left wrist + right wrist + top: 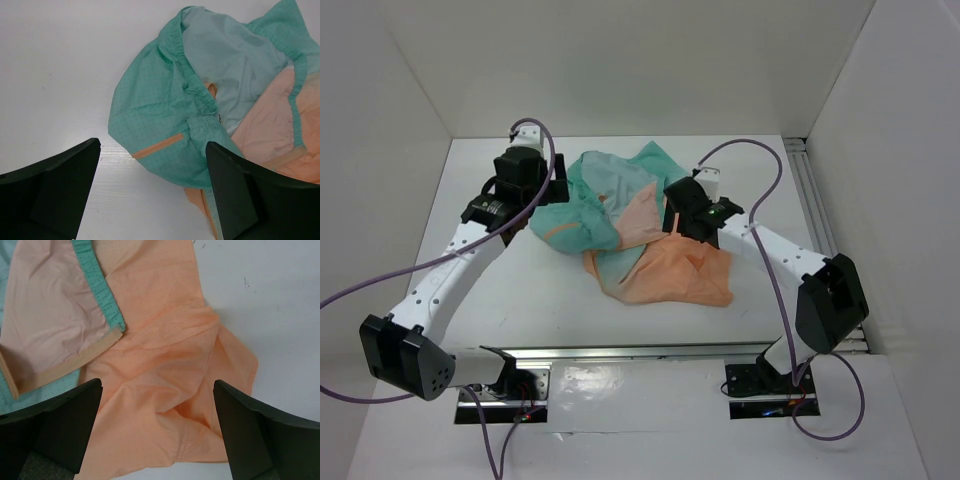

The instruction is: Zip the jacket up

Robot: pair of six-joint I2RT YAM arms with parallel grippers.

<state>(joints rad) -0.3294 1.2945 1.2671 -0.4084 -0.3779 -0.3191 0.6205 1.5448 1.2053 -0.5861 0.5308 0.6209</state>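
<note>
Partly beneath end effectors [546, 196] [673, 216]: jacket [655, 265] (crumpled)

One jacket [660, 270], apparently; two arms [450, 275] [785, 250]; two tools [152, 150] [157, 385].

Bright, even, diffuse light; shadows soft and faint, focus sharp in all three views.

A white tabletop [520, 300] bears a few small dark marks [246, 281], with plain white walls [620, 60] rising along its left, far and right edges, a silver metal rail [640, 352] along its near edge and another rail [810, 190] along its right edge.
</note>
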